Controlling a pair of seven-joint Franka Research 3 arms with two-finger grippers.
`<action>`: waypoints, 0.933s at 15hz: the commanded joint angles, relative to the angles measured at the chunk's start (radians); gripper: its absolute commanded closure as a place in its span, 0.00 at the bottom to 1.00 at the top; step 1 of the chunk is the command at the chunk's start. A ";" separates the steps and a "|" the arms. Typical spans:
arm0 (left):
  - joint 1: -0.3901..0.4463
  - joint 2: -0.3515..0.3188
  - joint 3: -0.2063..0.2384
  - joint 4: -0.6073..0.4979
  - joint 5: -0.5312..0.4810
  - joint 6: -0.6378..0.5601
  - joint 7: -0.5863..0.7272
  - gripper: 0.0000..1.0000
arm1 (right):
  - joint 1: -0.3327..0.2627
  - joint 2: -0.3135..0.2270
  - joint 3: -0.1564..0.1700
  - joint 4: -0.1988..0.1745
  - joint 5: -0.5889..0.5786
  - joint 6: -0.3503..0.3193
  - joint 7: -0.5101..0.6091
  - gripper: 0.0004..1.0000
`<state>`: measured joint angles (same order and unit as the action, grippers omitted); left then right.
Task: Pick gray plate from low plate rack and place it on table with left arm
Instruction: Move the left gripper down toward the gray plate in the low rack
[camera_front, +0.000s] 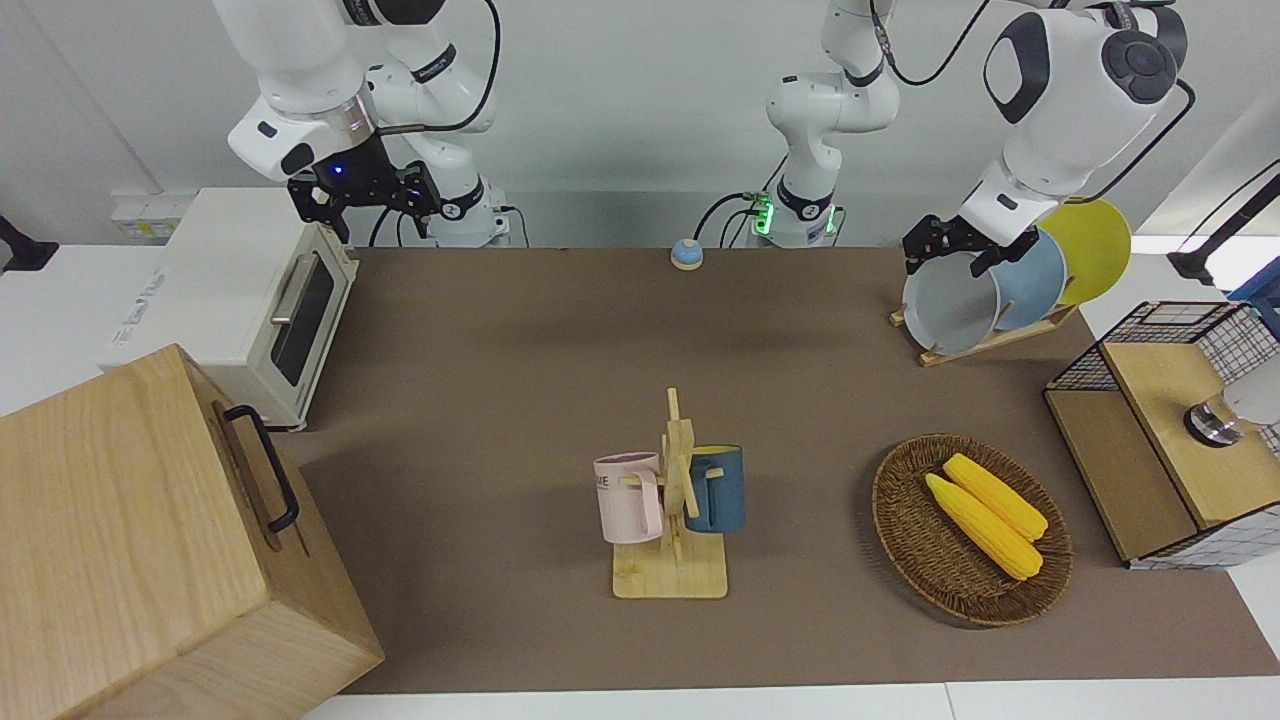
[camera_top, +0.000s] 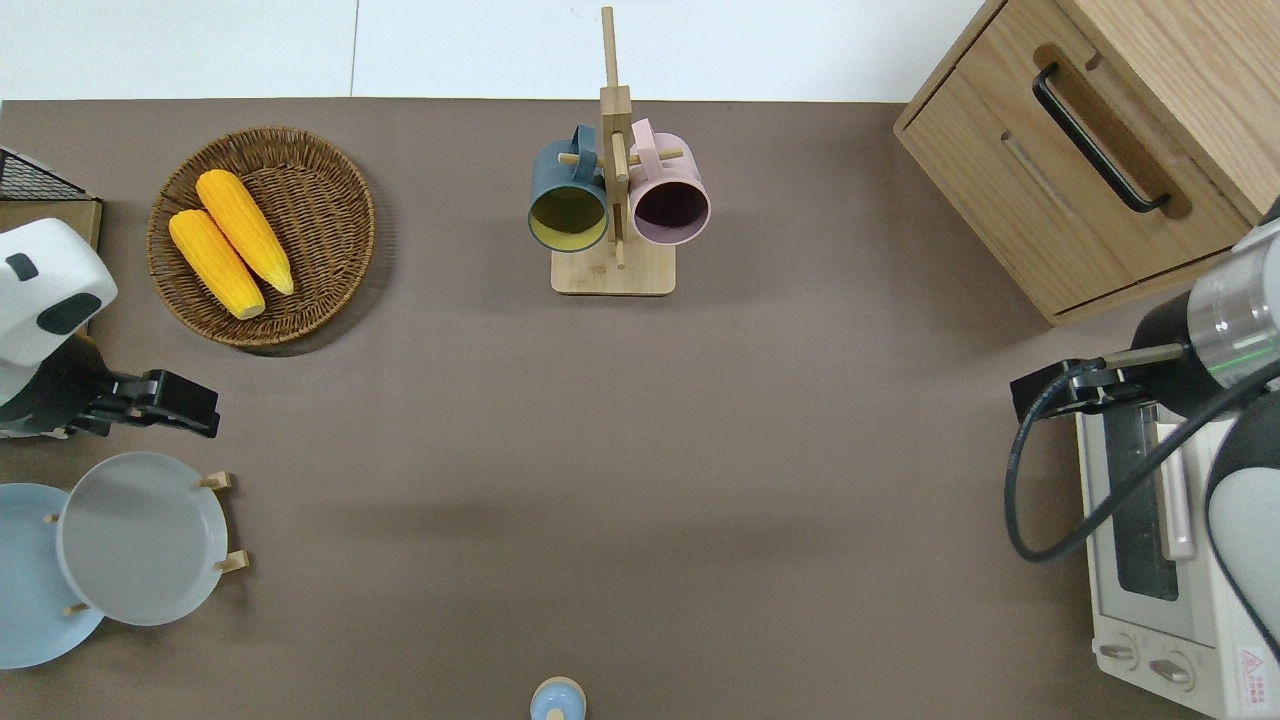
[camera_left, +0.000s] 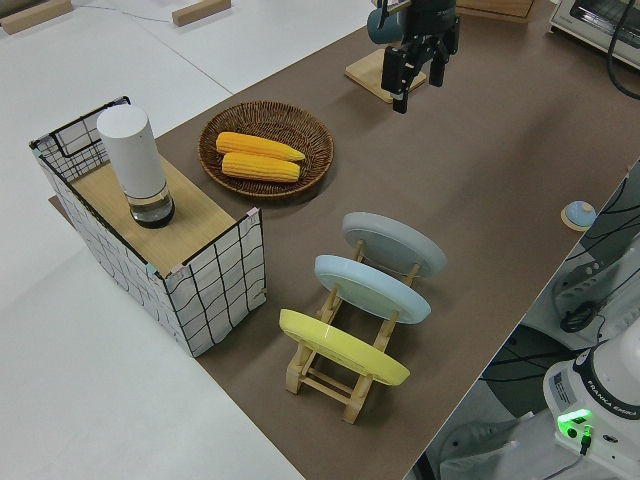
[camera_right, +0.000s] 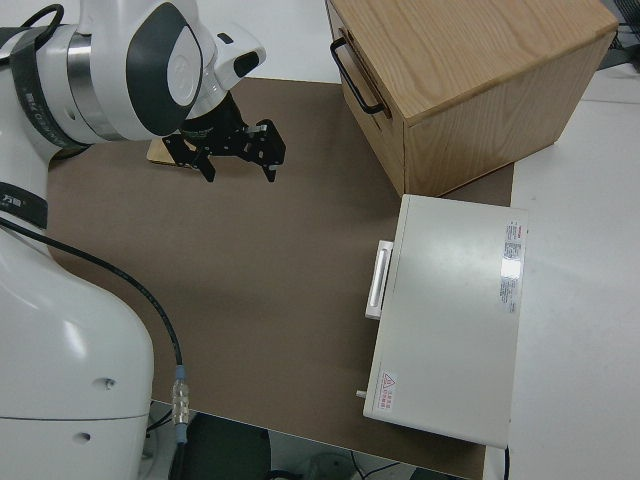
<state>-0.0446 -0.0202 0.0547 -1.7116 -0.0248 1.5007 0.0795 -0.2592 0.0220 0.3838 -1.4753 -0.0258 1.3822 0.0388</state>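
The round, plain pale gray plate (camera_top: 142, 538) stands propped on edge in the small low rack of light natural wood (camera_left: 345, 372), in the slot at the end of the rack that faces the open middle of the table (camera_top: 640, 480). A light blue plate (camera_left: 371, 288) and a yellow plate (camera_left: 342, 347) sit in the slots after it, toward the left arm's end of the table. Its face tilts back against the pegs, so its rim, not its flat side, is what offers itself upward.

The black gripper of the left arm (camera_top: 165, 402) hangs in the air with nothing in it. In the overhead view it is over bare brown mat between the gray plate and a round woven wicker basket (camera_top: 262, 236) holding two yellow corn cobs (camera_top: 230, 243). The plate therefore lies just to one side of the fingers (camera_left: 403, 68), on the side nearer the robots' bases, and lower than they are. The side view shows the two fingers parted with a clear gap, touching nothing. The left arm is much the nearer one; the right arm is parked.

My reading is that the grasp has not begun. The coming move looks to turn on bringing the parted fingers over the plate's upper rim so that one finger falls on each face.
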 joint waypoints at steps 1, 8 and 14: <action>-0.003 -0.136 0.002 -0.183 0.002 0.090 -0.009 0.00 | -0.023 -0.002 0.020 0.007 -0.006 -0.011 0.012 0.02; 0.003 -0.325 0.004 -0.453 0.002 0.249 -0.007 0.00 | -0.023 -0.002 0.021 0.007 -0.006 -0.011 0.012 0.02; 0.045 -0.363 0.017 -0.533 0.017 0.308 -0.009 0.00 | -0.023 -0.002 0.021 0.006 -0.006 -0.011 0.012 0.02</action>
<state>-0.0302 -0.3466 0.0706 -2.1918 -0.0235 1.7603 0.0786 -0.2592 0.0220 0.3838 -1.4753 -0.0258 1.3822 0.0388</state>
